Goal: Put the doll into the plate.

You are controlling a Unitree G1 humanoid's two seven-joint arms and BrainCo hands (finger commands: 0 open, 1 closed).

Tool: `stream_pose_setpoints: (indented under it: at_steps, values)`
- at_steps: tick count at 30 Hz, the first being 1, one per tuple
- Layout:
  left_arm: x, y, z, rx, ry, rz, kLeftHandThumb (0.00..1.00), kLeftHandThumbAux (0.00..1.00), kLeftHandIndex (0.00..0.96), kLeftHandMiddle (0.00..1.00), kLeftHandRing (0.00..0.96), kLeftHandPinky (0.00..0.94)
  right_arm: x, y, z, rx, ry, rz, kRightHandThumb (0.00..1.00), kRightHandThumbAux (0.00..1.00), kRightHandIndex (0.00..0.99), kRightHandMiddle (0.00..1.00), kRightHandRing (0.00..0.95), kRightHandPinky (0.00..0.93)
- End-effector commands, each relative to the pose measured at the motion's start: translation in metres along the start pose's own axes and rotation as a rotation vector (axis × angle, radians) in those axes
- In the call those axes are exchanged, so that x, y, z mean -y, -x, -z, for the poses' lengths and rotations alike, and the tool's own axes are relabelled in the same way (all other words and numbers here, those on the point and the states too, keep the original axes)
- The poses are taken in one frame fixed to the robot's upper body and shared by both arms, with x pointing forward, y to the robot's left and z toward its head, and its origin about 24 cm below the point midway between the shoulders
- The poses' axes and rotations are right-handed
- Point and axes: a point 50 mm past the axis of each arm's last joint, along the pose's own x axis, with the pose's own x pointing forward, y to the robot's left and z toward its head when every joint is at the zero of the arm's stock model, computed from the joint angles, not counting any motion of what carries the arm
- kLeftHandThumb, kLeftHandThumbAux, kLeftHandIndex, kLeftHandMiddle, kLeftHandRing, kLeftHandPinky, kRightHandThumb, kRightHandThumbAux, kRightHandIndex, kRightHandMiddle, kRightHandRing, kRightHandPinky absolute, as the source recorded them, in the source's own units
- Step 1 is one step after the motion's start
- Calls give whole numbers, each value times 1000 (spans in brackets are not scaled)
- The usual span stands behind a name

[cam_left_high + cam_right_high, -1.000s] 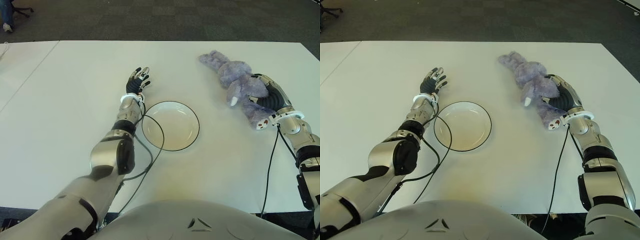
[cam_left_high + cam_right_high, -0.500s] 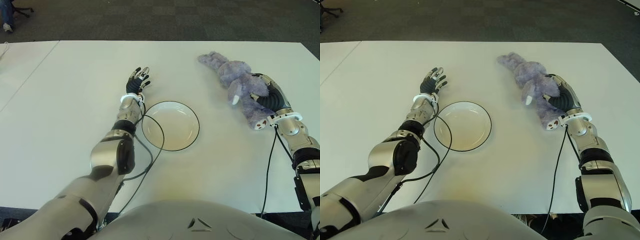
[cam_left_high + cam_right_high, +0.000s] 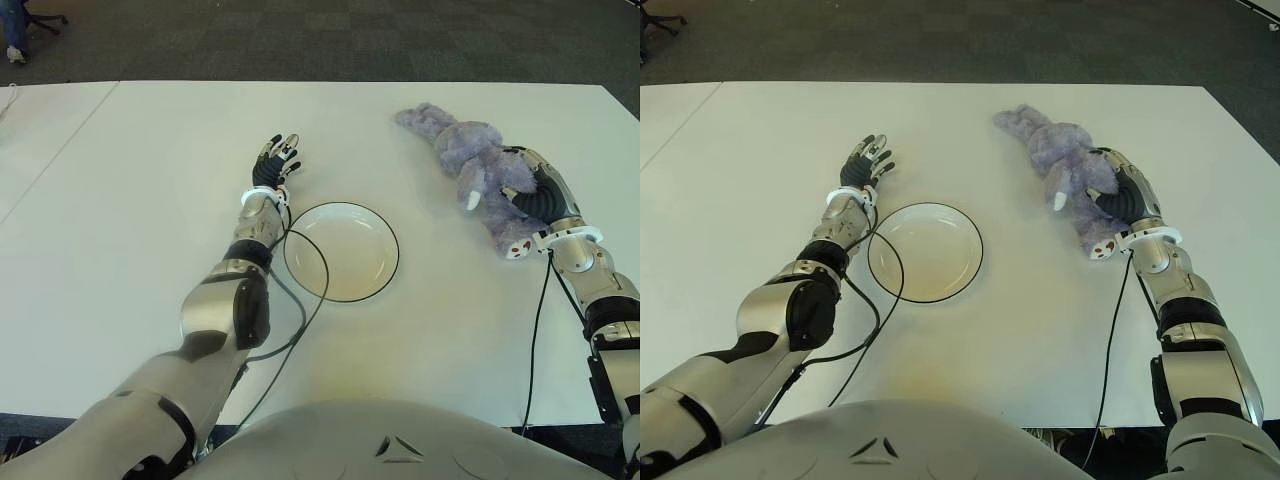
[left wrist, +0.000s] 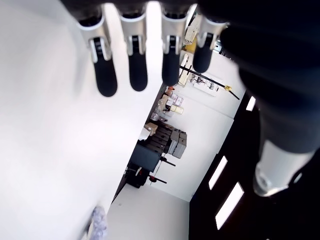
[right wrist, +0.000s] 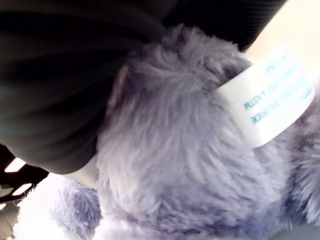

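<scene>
The purple plush doll [image 3: 478,172] lies on the white table [image 3: 120,230], well to the right of the empty plate [image 3: 341,251]. The right hand [image 3: 532,189] wraps its fingers over the doll's body, apparently securing a grasp for lifting. The left hand [image 3: 275,162], fingers spread and holding nothing, shows just beyond the plate's left rim, clear of the transfer path.

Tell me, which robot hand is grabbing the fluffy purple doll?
The right robot hand is wrapped around the purple doll. The left robot hand holds nothing, its fingers spread out beside the plate.
</scene>
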Motion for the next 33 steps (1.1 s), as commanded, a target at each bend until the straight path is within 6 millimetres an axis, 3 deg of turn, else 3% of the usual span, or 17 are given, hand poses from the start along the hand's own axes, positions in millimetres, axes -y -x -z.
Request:
stream_pose_setpoints:
  at_steps: [1,33]
  values:
    - [-39,44,96,-235,43,-126,0,682,142,184,196,226,-21,9,5,-42,13,-86,702,716,440,857,858,835]
    - [-40,44,96,-240,35,-133,0,675,158,204,218,243,28,-12,-48,259,-22,166,698,719,438,861,865,838]
